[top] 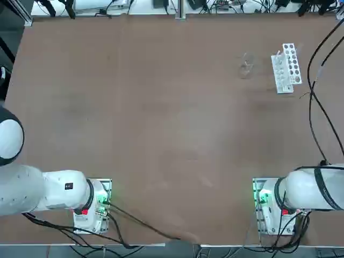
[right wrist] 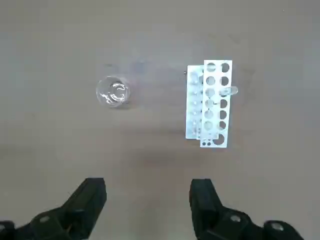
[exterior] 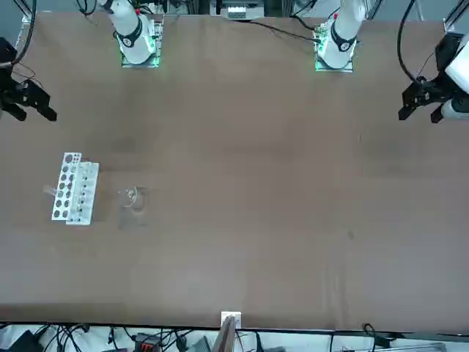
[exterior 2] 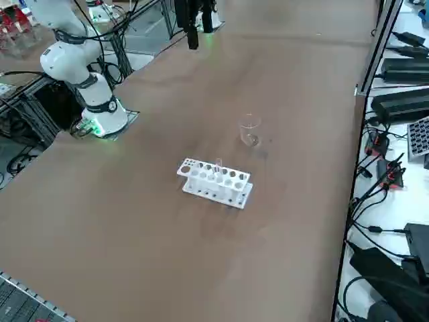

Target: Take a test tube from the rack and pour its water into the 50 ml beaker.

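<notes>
High above the rack [right wrist: 209,104], your right gripper [right wrist: 148,200] hangs spread and empty; descend onto the test tube [right wrist: 227,91] next.

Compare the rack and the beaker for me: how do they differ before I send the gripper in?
The rack is white, opaque and oblong with rows of round holes; the beaker is clear, round and hard to see. The rack is the longer of the two. The rack holds a test tube; the beaker holds no tube. Both stand on the table, apart, with the open right gripper above, touching neither.
</notes>
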You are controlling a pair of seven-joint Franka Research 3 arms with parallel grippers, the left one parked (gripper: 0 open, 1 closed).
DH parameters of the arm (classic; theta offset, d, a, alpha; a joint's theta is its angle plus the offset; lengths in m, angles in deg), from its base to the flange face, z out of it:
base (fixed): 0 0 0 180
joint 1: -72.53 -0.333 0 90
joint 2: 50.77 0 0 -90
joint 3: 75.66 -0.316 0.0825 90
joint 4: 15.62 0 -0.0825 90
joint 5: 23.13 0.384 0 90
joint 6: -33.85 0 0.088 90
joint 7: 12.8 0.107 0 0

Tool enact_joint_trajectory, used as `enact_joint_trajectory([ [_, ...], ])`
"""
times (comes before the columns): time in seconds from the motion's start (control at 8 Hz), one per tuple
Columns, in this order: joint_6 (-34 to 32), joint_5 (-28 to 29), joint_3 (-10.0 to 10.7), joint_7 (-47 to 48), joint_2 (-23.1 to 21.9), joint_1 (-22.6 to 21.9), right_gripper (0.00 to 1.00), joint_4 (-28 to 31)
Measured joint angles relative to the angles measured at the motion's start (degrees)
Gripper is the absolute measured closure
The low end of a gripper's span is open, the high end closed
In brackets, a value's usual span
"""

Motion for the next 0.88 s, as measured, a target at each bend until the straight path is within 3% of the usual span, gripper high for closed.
enact_joint_trajectory([
  [0.5, 0.33, -0.07, -0.05, 1.63, 0.12, -0.04, 0.01, -0.08],
  [0.88, 4.35, -3.10, -0.33, 11.32, 3.25, -0.56, 0.01, -0.04],
])
